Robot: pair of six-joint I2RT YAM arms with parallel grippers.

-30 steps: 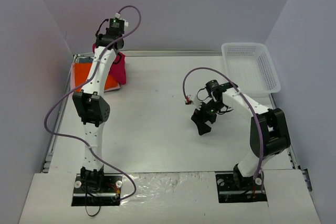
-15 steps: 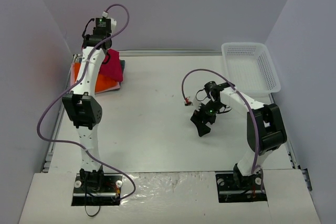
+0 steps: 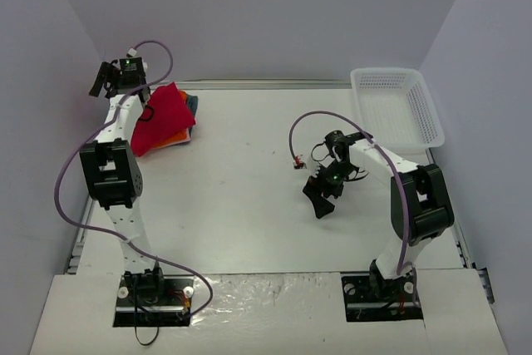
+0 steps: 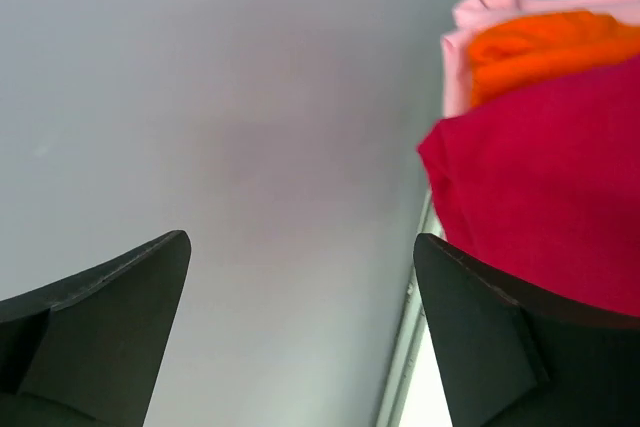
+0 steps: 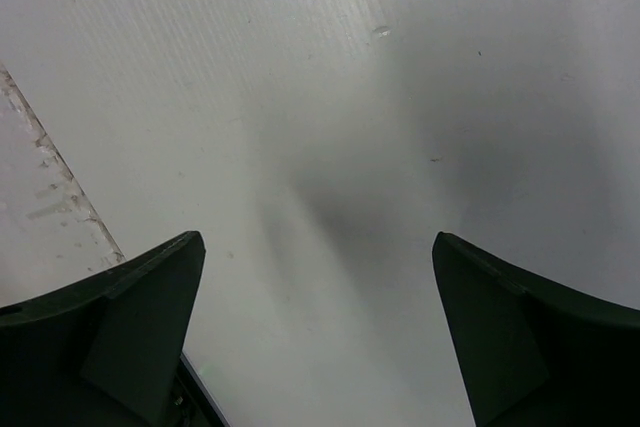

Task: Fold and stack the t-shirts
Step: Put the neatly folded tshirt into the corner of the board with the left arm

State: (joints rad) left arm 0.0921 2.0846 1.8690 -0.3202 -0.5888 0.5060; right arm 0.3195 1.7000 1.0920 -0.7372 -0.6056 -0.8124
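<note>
Swinging past the table's (image 3: 249,205) far left corner, the left gripper (image 4: 300,239) has let go and gapes empty, leaving the red t-shirt (image 3: 162,112) on the folded t-shirts (image 4: 540,42) there; it should retreat high, clear of the cloth, while the right gripper (image 5: 318,237) waits wide open, empty.

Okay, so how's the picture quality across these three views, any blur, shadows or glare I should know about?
Top external: evenly lit and sharp, with a mild sheen on the near strip. Left wrist: the red t-shirt and the left fingers look soft, close to the lens. Right wrist: a diffuse grey shadow lies on the table between the dark right fingers; no glare.
</note>
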